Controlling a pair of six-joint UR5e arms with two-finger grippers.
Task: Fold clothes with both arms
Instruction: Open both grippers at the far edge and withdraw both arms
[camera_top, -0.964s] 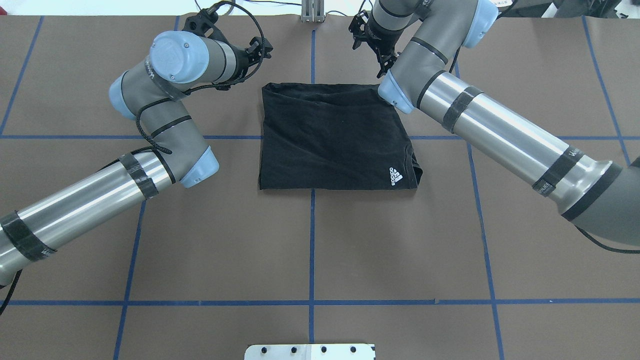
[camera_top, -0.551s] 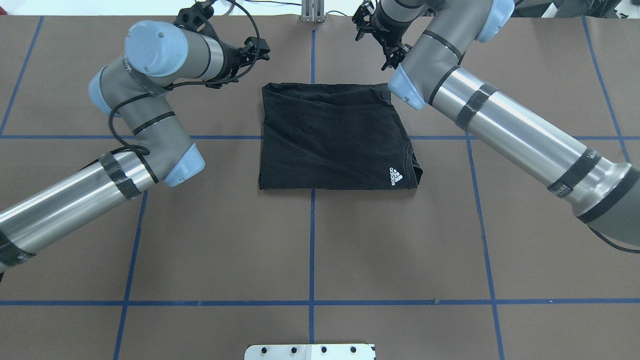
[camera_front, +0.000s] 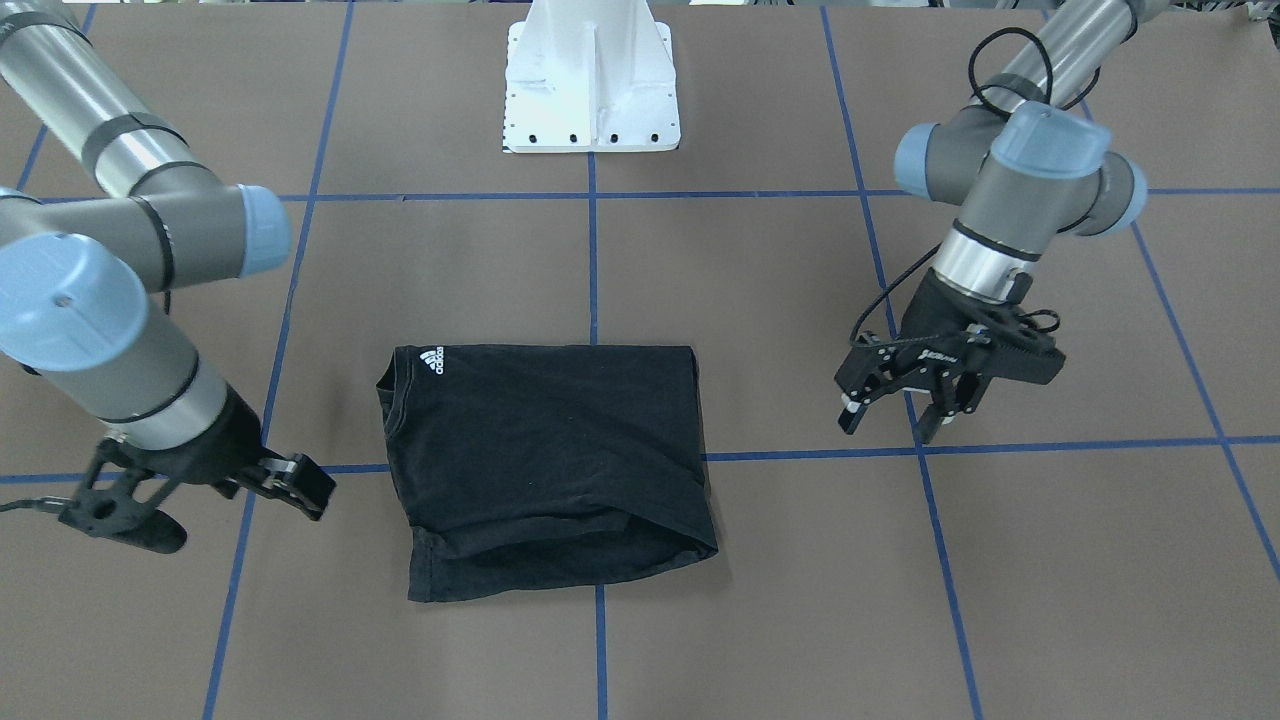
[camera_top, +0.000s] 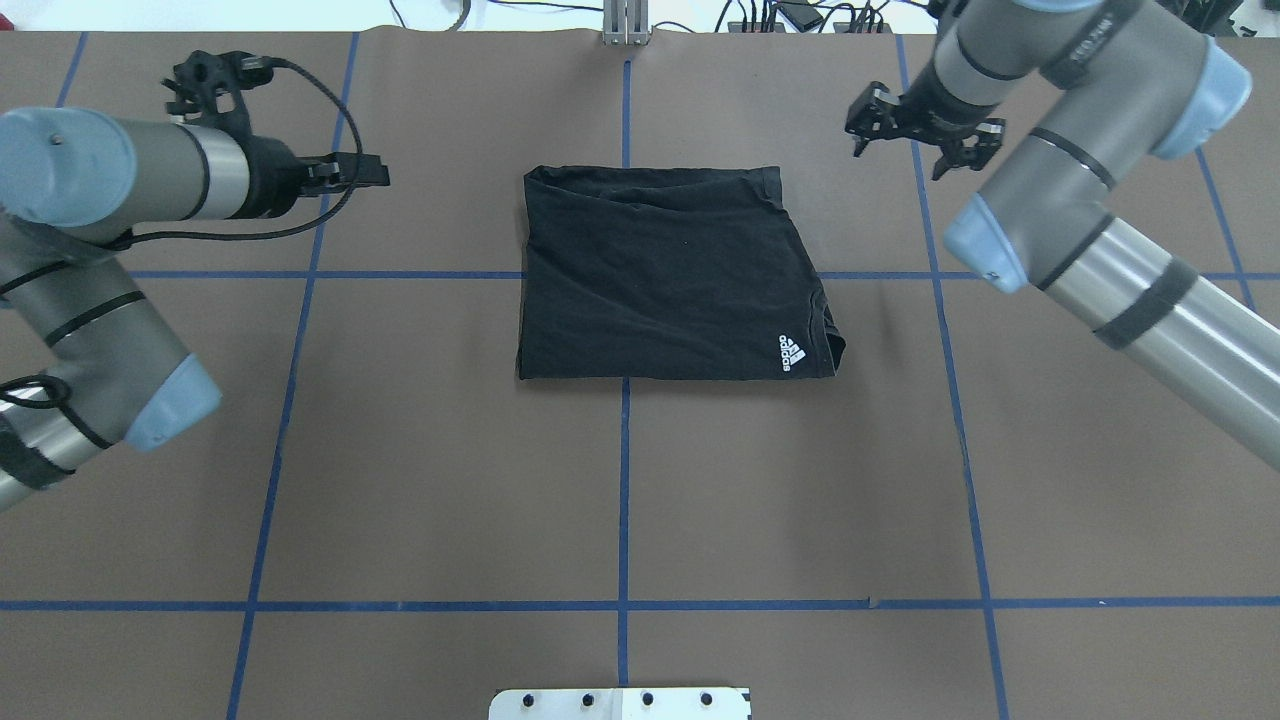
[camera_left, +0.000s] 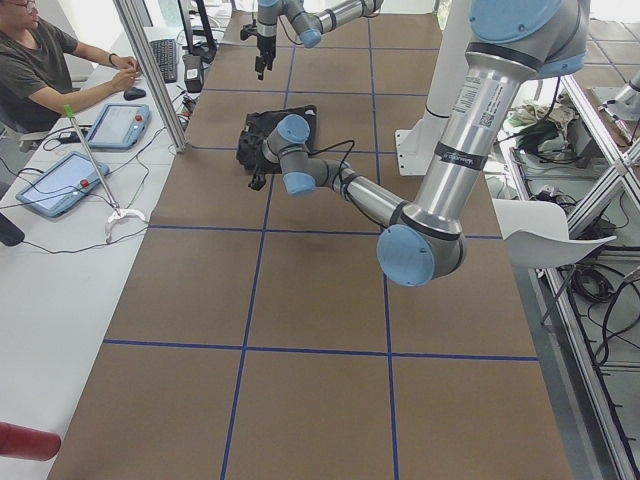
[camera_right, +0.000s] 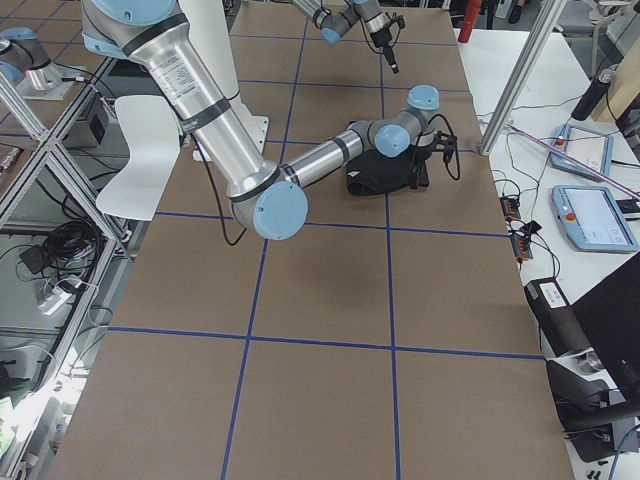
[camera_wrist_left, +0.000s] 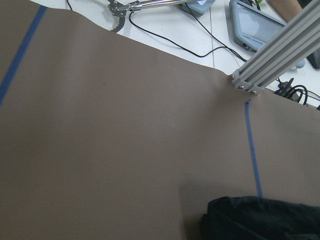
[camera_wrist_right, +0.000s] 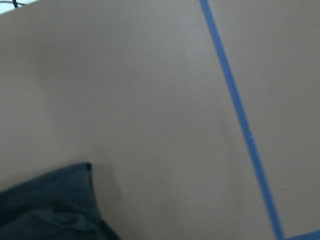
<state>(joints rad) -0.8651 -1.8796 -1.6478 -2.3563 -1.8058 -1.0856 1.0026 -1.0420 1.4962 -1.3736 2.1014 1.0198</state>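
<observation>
At table centre, overhead view: black short-sleeved cotton T-shirt (camera_top: 670, 270) folded to a rough rectangle, flat on the brown paper-covered table (camera_top: 450, 470), which is gridded with blue tape lines (camera_top: 623, 500). A small white Adidas logo (camera_top: 791, 352) sits at its near right corner.
Overhead, right side: black 2-finger right gripper (camera_top: 898, 160) over bare table beyond the T-shirt's far right corner. Fingers spread, nothing between them.
Overhead, left side: grey-silver left arm (camera_top: 100, 170) off to the T-shirt's left, not touching it.
Front-facing, view's right: black 2-finger left gripper (camera_front: 890, 420) points down with fingers parted. It is empty and well apart from the T-shirt.
Front-facing, view's left: right gripper near the T-shirt's edge, not touching. Spread, holding nothing.
Front-facing, top: white metal pedestal (camera_front: 592, 80).
Left side view: T-shirt lies between the 2 grippers. A person (camera_left: 40, 70) sits at a white desk (camera_left: 60, 260) with 2 tablets (camera_left: 60, 185).
Right side view: near arm's wrist partly hides the T-shirt.
Left wrist view: T-shirt corner at lower right, otherwise bare table, with an aluminium post (camera_wrist_left: 277, 55) at the far edge.
Right wrist view: blurred. T-shirt corner at lower left, 1 blue line at right.
</observation>
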